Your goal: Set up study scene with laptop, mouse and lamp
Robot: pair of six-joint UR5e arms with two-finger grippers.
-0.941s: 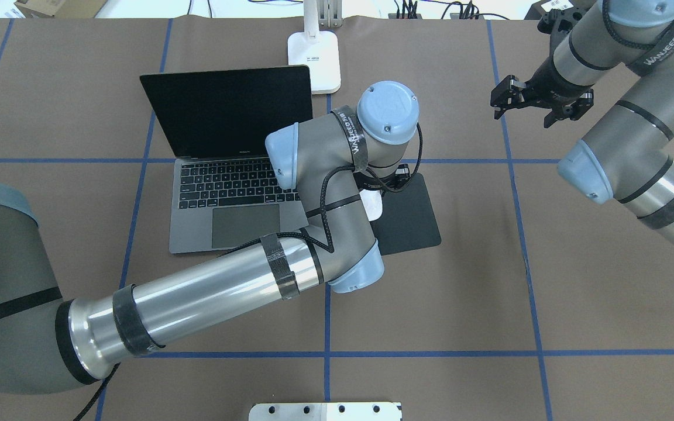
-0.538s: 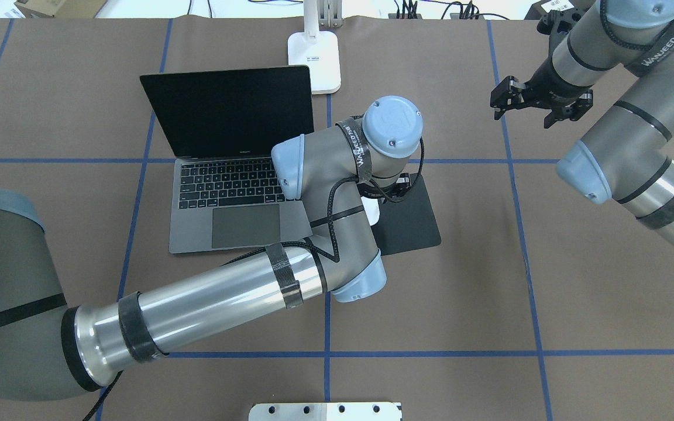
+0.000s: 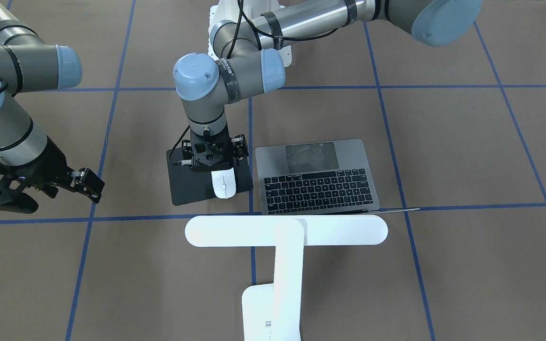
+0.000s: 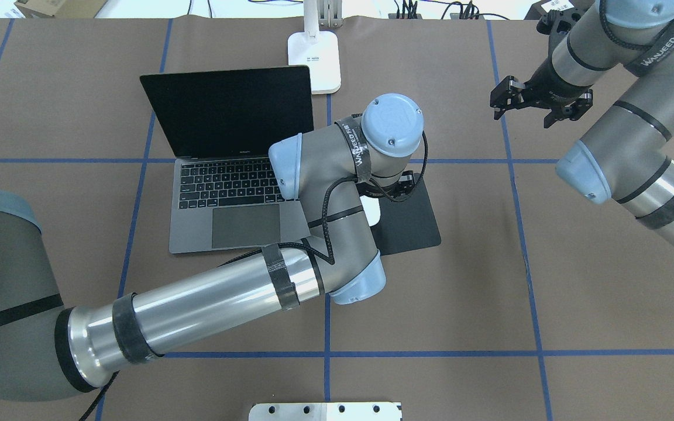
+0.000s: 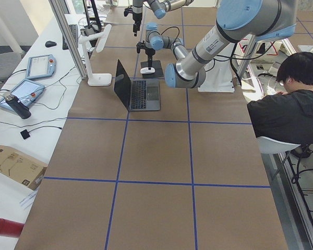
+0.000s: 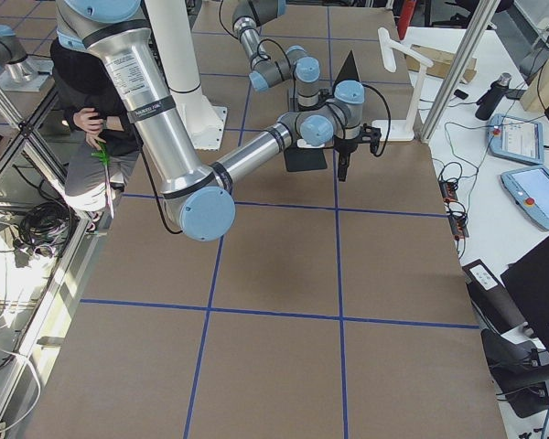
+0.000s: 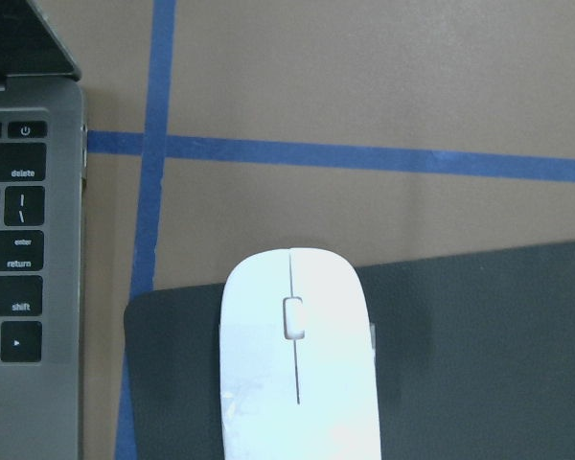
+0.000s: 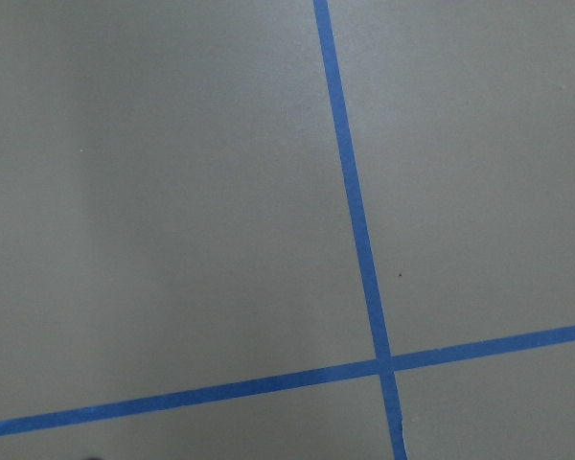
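**Mouse handling: light, slick shell, pinch the long sides**

Mouse point(image 3: 224, 185) sits on the black pad point(image 3: 185, 189), centre-left of the front view, just beside the laptop point(image 3: 318, 182). The lamp point(image 3: 286, 230) is below both in frame. Probably light and rigid, but glossy, so it could squirt out. Best to pinch the side walls low, mid-length. Left gripper point(image 3: 214, 163) hangs over its rear half, jaws hidden, so I can't tell if they're clamped. Wrist view shows no fingers. Right gripper point(image 3: 40, 192) is spread and empty, far left.

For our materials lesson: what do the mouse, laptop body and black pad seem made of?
Mouse: glossy white plastic, probably; it shows a smooth sheen. Laptop: matte grey metal, seemingly; even, dull shell. Black pad: matte, no shine; perhaps fabric or rubber, unclear.
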